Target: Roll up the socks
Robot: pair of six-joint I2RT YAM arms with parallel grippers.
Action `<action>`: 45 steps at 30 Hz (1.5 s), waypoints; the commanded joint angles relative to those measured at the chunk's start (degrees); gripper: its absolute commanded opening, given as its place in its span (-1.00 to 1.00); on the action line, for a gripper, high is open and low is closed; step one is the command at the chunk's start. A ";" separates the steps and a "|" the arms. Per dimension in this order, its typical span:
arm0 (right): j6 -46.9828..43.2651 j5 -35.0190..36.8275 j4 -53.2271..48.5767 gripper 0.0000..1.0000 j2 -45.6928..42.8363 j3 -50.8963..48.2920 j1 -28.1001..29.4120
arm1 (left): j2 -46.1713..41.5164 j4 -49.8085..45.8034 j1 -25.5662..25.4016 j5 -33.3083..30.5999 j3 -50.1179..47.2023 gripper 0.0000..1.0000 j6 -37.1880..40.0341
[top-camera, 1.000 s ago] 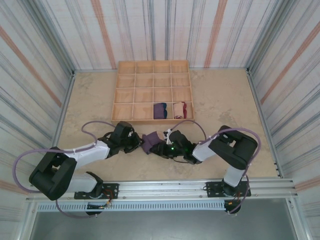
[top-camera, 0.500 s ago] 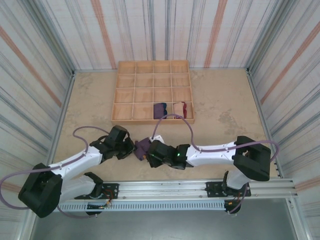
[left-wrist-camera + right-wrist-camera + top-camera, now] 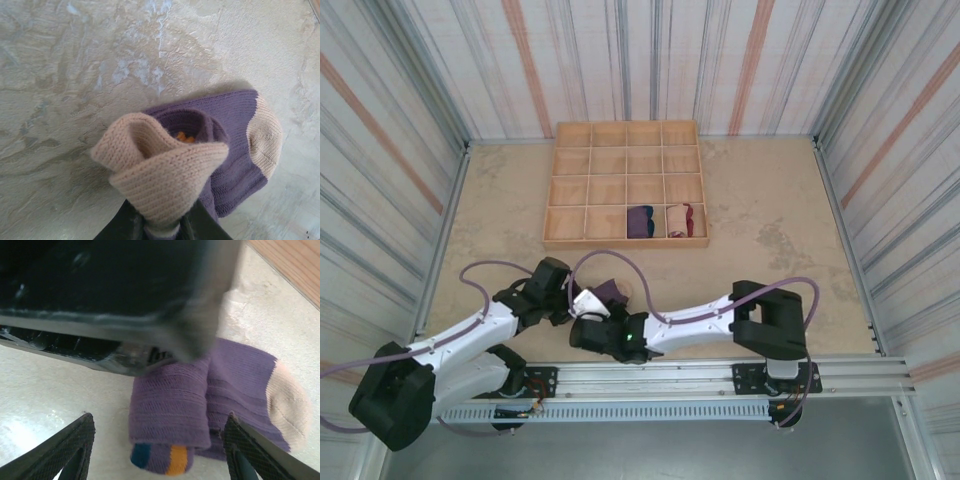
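A purple sock with a tan toe (image 3: pixel 240 150) lies partly rolled on the table, and it also shows as a sock (image 3: pixel 611 291) in the top view. My left gripper (image 3: pixel 160 229) is shut on a folded tan part of the sock (image 3: pixel 160 175) and holds it up. My right gripper (image 3: pixel 159 440) is open, with one finger on each side of the rolled end (image 3: pixel 170 415). That end shows a teal and an orange patch and touches neither finger. From above, the left gripper (image 3: pixel 570 296) and right gripper (image 3: pixel 592 314) meet at the sock.
A wooden compartment box (image 3: pixel 625 150) stands at the back centre. Its front row holds a dark purple rolled sock (image 3: pixel 640 221) and a cream and maroon one (image 3: pixel 680 220). The left gripper's body (image 3: pixel 110 300) hangs close above the right fingers. Striped walls enclose the table.
The right arm has swung left and nearer, and its jaws have opened. The left gripper has carried the sock left and towards the near edge.
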 commanded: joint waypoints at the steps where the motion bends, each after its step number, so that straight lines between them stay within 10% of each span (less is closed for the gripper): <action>1: -1.02 6.08 -3.16 0.36 2.91 2.70 0.26 | -0.09 -5.69 -0.15 0.18 -1.59 -0.82 -0.51; 10: 1.25 4.66 -2.30 0.04 5.92 1.71 -0.68 | -0.35 -5.87 -0.15 0.74 -1.96 -0.81 -0.49; 18: 3.61 0.66 0.62 -0.96 5.45 -2.53 -2.52 | -0.37 -6.65 -0.15 1.25 -0.79 -0.52 0.42; 27: 5.08 -5.55 8.73 -1.00 2.56 -11.00 -4.87 | -2.38 -9.62 0.77 1.29 1.37 0.39 1.82; 36: 7.42 -15.41 16.85 -1.00 0.44 -18.28 -9.55 | -8.54 -10.06 7.68 7.30 -1.05 0.52 2.38; 45: 15.79 -42.41 37.24 -1.00 -0.53 -29.16 -20.09 | -12.26 -9.68 8.25 7.27 -2.23 0.52 1.92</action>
